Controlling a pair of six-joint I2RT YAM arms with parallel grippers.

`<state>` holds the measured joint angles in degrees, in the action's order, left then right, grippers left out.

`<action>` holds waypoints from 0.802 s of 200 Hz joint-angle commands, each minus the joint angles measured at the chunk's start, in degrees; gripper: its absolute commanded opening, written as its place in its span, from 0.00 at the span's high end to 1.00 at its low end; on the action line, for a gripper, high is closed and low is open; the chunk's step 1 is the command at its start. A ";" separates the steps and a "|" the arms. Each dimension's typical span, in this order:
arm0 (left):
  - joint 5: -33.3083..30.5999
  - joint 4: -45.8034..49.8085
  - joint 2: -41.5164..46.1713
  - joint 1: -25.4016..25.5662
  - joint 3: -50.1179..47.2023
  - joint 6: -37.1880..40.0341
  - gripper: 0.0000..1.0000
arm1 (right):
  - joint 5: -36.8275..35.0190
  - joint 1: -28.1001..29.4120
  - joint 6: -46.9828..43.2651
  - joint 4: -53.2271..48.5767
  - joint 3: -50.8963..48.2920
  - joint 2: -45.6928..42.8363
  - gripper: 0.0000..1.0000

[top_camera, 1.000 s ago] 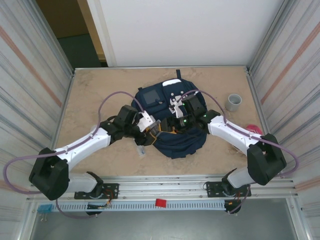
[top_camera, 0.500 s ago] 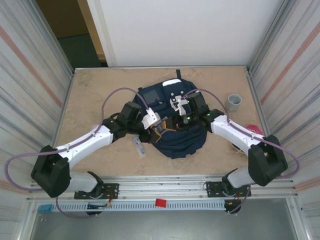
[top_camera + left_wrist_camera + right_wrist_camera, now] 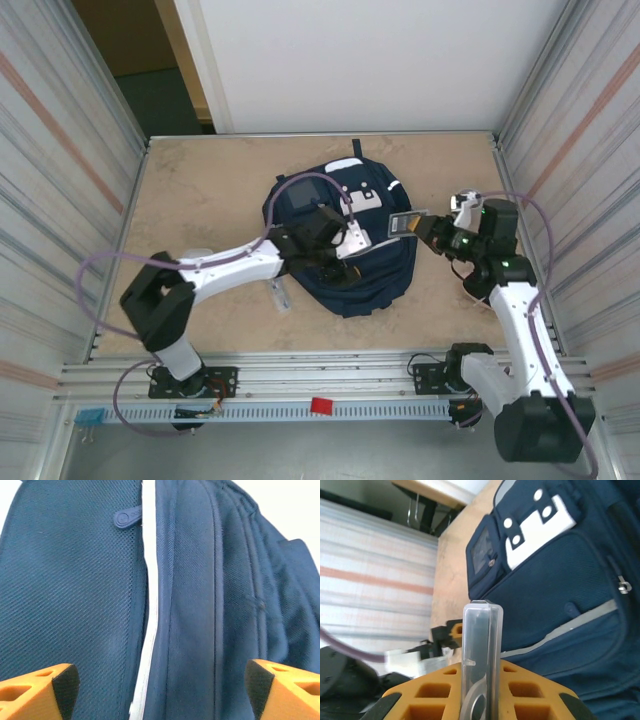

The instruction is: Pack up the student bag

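The student bag (image 3: pixel 375 280) lies mid-table, front up. The left gripper (image 3: pixel 160 680) sits low over its fabric, fingers spread wide and holding nothing. Just right of the bag, the right gripper (image 3: pixel 432 233) is clamped on a thin clear case (image 3: pixel 482 640), which would probably go in best edge-first once the left holds a pocket open.
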<state>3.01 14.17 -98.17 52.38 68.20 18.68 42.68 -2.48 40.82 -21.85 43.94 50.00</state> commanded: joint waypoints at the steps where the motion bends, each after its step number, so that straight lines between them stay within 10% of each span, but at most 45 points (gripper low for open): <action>1: -4.01 0.31 -3.67 0.62 4.07 1.20 0.12 | 0.30 -3.01 -2.67 -6.28 -1.33 -2.43 0.84; 42: -7.77 -0.15 -7.94 0.84 5.82 -0.58 0.21 | 0.57 -5.31 -3.11 -7.65 -2.63 -4.03 0.84; 71: -10.72 -0.76 -6.15 0.84 5.76 -1.38 0.77 | 0.02 -5.91 -3.20 -8.23 -2.63 -4.59 0.85; 92: -10.00 0.04 -1.67 0.72 6.47 -2.53 0.99 | -1.69 -7.53 -3.70 -9.75 -2.16 -5.64 0.84; 160: -4.92 0.97 7.81 -5.89 13.31 -11.98 1.00 | -0.63 -6.58 0.31 -8.95 -6.98 -9.34 0.82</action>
<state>-3.90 17.32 -93.93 49.39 77.19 11.09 40.40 -11.35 38.46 -32.71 40.47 42.17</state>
